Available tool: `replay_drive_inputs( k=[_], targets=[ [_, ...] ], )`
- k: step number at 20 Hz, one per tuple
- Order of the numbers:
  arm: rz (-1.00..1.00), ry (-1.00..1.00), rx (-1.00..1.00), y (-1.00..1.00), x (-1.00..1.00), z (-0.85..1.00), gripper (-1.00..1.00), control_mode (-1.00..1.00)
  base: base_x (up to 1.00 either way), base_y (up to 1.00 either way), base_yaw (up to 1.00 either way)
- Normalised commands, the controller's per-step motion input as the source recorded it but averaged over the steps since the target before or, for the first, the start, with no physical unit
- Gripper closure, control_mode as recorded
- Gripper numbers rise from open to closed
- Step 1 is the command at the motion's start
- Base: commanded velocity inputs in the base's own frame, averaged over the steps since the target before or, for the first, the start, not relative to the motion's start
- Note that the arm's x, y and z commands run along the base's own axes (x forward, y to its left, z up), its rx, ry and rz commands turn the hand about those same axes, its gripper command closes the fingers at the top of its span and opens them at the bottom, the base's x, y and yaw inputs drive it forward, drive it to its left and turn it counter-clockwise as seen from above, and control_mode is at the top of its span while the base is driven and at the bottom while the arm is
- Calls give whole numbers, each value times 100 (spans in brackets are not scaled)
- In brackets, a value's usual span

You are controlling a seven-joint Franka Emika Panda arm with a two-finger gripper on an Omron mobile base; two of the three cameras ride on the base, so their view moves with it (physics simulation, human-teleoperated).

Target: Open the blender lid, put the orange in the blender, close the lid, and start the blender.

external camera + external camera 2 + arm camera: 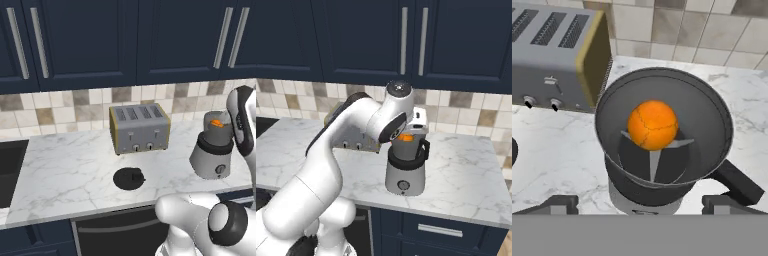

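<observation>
The white arm rises from the base at the bottom of both base views, bends at a dark elbow joint and reaches forward and up. In the right base view its forearm ends in a rounded wrist with a dark cap on top, turned so that the hand (640, 205) points down at a slant. In the hand view its two dark fingertips (559, 204) stand far apart at the bottom corners, jaws wide, with nothing gripped between them.
</observation>
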Motion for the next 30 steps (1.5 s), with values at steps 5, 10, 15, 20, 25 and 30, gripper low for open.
replay_drive_inputs(
  k=[5,10,15,20,25,30],
  targets=[
    [0,-1,-6,90,-63,19,-100,-100,0,0,0],
    [0,1,-10,100,-35,0,-100,-100,0,0,0],
    [0,10,-12,100,-7,-4,-100,-100,0,0,0],
    [2,22,-13,95,0,-24,-100,-100,0,0,0],
    [4,18,-2,49,0,-31,-100,-100,0,0,0],
    [0,10,0,27,0,-40,-100,-100,0,0,0]
  ],
)
